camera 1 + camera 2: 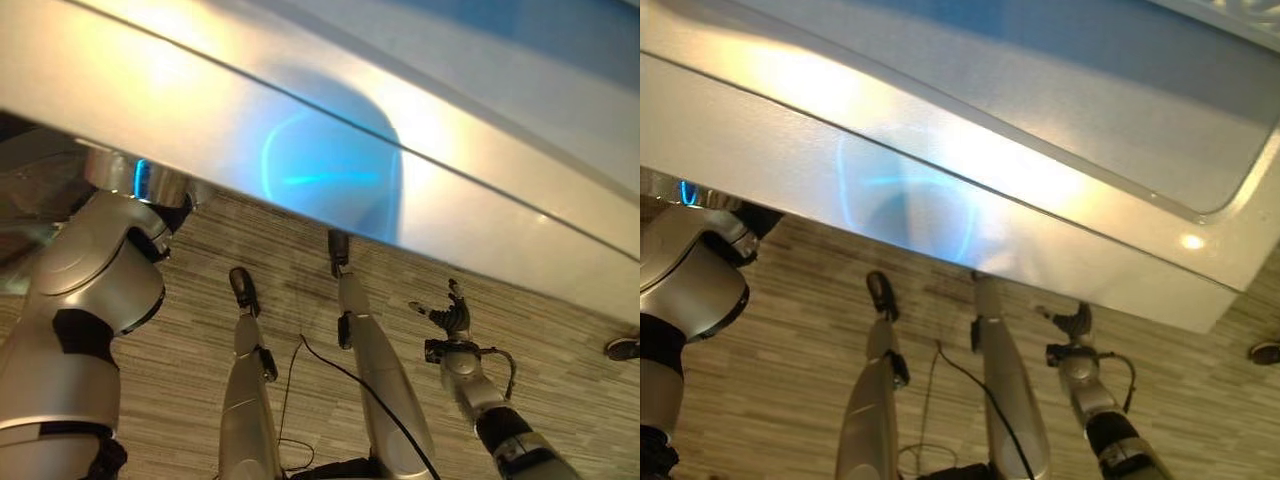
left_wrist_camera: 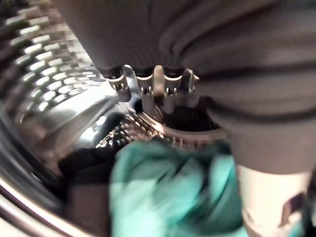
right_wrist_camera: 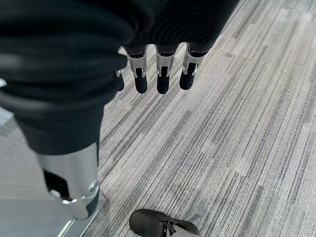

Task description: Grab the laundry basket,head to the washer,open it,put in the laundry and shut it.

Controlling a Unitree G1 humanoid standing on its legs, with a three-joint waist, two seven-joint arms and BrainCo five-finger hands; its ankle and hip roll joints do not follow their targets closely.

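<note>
Reaching into the drum (image 2: 54, 94), your left hand (image 2: 163, 91) has its fingers (image 2: 169, 98) straight and holds nothing; teal laundry (image 2: 173, 192) lies in the drum just beside them. Your right hand (image 3: 158, 74) hangs relaxed and empty over the carpet (image 3: 237, 128), with a person's shoe (image 3: 160, 223) near it. No writing is readable.

A laundry corner: a white washer (image 1: 300, 120) at twelve o'clock, its perforated steel drum (image 2: 59, 84), on striped grey carpet (image 3: 237, 128).

A striped grey carpet floor (image 3: 237, 123) covers the room. A person's black shoe (image 3: 160, 223) rests on it, beside a pale panel.
</note>
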